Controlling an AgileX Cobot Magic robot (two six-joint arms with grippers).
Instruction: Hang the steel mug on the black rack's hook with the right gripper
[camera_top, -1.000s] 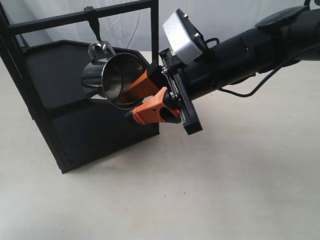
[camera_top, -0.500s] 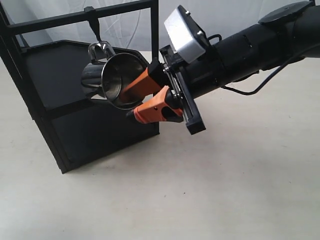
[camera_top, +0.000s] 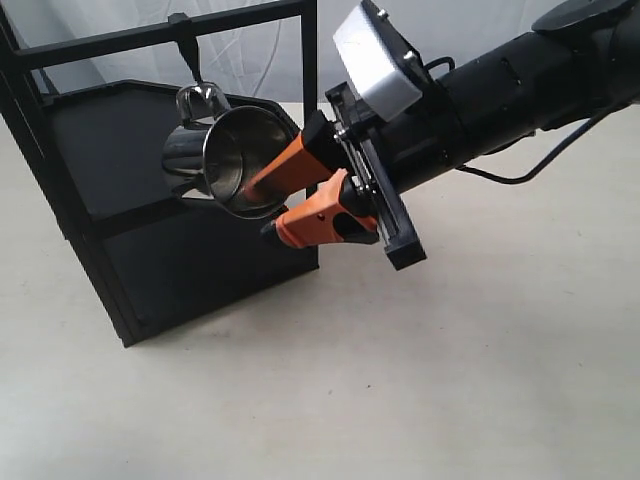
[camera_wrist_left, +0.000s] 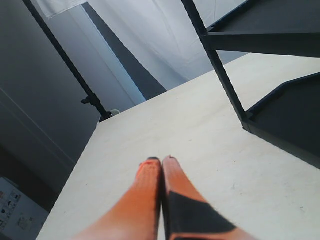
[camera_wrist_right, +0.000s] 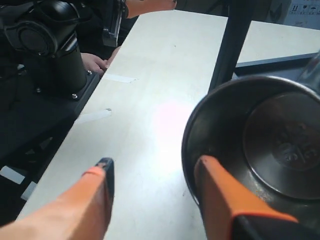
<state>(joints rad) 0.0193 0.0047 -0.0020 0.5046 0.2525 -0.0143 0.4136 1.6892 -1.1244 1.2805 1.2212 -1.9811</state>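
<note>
The black rack (camera_top: 150, 190) is set at the left of the table (camera_top: 450, 370). The hook (camera_top: 188, 50) is fixed to its top bar, and the steel mug (camera_top: 225, 160) is hung below it, in front of the upper shelf. The right gripper (camera_top: 268, 205) is placed to the mug's right, one finger inside the mouth, the other below the rim.

Lab: white backdrop sheet (camera_top: 250, 50), light stand (camera_wrist_left: 92, 100).
</note>
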